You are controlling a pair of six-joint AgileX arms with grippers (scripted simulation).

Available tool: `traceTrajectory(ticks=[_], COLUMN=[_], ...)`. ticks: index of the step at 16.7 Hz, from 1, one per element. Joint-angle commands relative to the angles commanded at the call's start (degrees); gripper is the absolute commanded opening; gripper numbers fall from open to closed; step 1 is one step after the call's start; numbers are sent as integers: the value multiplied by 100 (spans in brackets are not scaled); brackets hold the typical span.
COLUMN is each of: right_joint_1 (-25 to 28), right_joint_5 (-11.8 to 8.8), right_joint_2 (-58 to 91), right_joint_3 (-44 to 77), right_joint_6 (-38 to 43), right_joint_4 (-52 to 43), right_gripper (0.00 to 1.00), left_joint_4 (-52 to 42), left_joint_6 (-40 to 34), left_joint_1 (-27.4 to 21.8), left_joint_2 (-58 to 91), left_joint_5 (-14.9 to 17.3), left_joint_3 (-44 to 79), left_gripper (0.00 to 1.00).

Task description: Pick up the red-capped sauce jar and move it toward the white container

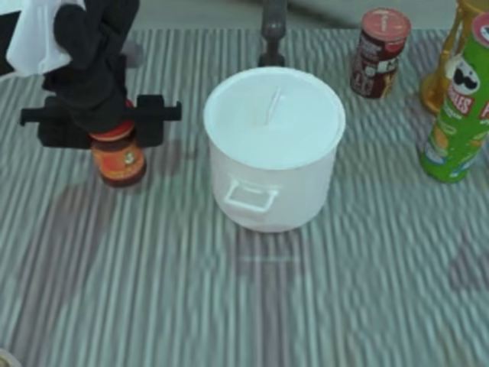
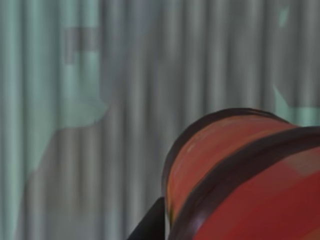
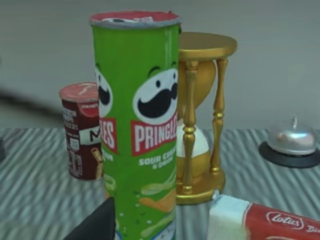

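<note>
**Jar in the left gripper, pot off to its right**

The left gripper [image 1: 103,122] is at the top view's left side, clamped on the red-capped sauce jar [image 1: 118,157] at cap height; the dark fingers [image 1: 149,118] bracket the cap on either side, and the jar's label and dark base hang below them. The jar stands upright, its long axis vertical and in line with the gripper above it. In the left wrist view the jar [image 2: 240,175] fills the near corner, with striped table [image 2: 100,100] behind it. Whether the base is touching the table or just clear of it cannot be told, though the shadow close beside it suggests it is low.

The relation that matters: the white container [image 1: 273,145] lies to the right of the hand, towards the table's middle, with an open strip of striped cloth between jar and pot wall. Its handle [image 1: 248,195] faces the near edge, not the jar. So the carry looks like a plain sideways move rightward, stopping short of the pot's side; the tall wall calls for keeping the jar upright and not swinging into it.

The left arm is by far the nearer. The right arm is parked off to the right, its gripper not visible in the top view; its wrist camera looks at the green Pringles can [image 3: 137,125], a gold hourglass [image 3: 202,115] and a dark-brown jar [image 3: 82,132], none of them involved.
</note>
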Motion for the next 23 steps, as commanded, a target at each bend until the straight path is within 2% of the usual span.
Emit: traceTrajectory(ticks=[5, 9, 22, 23], right_joint_1=[0, 0, 0, 0], right_joint_5=[0, 0, 0, 0], right_joint_2=[0, 0, 0, 0], right_joint_3=[0, 0, 0, 0], right_joint_6=[0, 0, 0, 0], right_joint_4=[0, 0, 0, 0], right_gripper=[100, 100, 100, 100], left_joint_4=[820, 876, 876, 876], left_joint_6=[33, 37, 37, 37], left_joint_1=[39, 40, 40, 40], left_joint_2=[399, 444, 444, 444], left_joint_5=[7, 10, 10, 10], left_joint_3=[-351, -385, -385, -385], left_gripper=[0, 0, 98, 100])
